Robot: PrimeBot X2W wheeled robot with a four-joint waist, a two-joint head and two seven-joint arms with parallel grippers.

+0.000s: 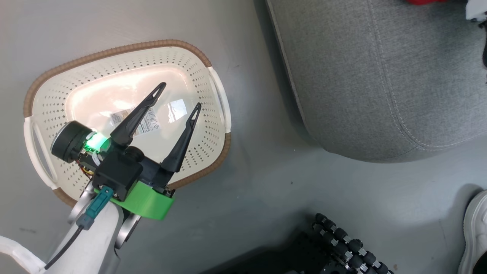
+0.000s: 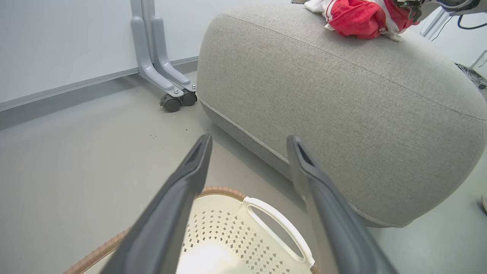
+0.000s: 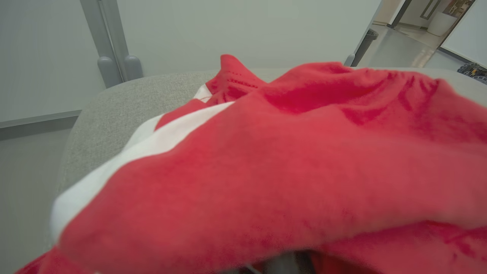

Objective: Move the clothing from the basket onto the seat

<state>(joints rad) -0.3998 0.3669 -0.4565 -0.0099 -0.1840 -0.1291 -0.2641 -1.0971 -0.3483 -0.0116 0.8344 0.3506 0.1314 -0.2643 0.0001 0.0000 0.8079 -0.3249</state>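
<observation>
The clothing (image 2: 354,17) lies on the seat (image 2: 323,95), right jaws shut and buried in it, perhaps setting it down, while left jaws gape empty over the bare basket (image 1: 125,64).

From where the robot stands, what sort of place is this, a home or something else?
Probably a lab or test room, not a home: a bare grey floor, a plain partition on castor wheels, and a grey seat beside a laundry basket.

Grey floor (image 1: 258,198) bears the basket (image 1: 125,46) and the seat (image 1: 361,76), which carries red clothing (image 2: 355,19).
</observation>
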